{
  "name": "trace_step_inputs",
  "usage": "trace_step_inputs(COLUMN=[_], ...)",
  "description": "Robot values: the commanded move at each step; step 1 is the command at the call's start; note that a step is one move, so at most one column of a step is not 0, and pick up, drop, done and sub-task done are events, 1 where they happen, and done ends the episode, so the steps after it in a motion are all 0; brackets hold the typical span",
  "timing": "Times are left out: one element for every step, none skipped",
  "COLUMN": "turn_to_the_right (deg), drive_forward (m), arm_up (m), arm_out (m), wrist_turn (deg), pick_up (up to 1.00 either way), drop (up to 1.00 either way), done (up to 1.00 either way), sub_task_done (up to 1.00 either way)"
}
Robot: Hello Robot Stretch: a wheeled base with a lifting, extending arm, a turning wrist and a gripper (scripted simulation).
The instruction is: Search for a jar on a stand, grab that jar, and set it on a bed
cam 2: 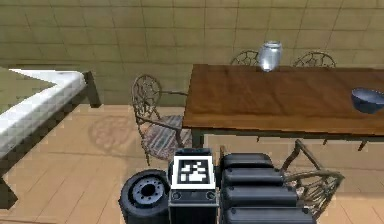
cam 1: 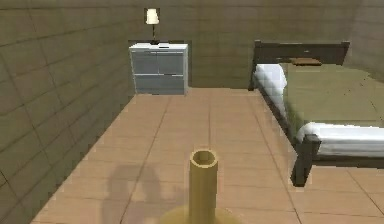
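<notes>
Search: the robot is facing a grey two-drawer stand (cam 1: 158,68) bearing a yellow-shaded lamp (cam 1: 152,18); an olive-covered dark-framed bed (cam 1: 320,100) is lying to the right.
Jar: a pale glassy jar (cam 2: 268,55) is standing at the far edge of a brown wooden table (cam 2: 290,100).
Next: probably driving closer to check the stand's top.
Claw: the dark gripper (cam 2: 145,195) is sitting low; grip and load cannot be told.

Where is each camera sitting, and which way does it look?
Forward view: on the robot, facing ahead and downward at a grey two-drawer stand and an olive-covered, dark-framed bed; a tan tube, perhaps the robot's, stands lowest.
Arm side view: on the robot's body, facing sideways at a brown wooden table; its dark square arm rises from below.
Shared: the bed.
</notes>
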Motion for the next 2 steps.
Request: trace_step_inputs(turn_to_the_right=[6.0,0.0], drive_forward=[0.0,1.0], arm_up=[0.0,0.0], arm_out=[0.0,0.0], wrist_turn=[0.0,0.0], pick_up=[0.0,0.0], drop=[0.0,0.0], done=[0.0,0.0], sub_task_done=[0.0,0.0])
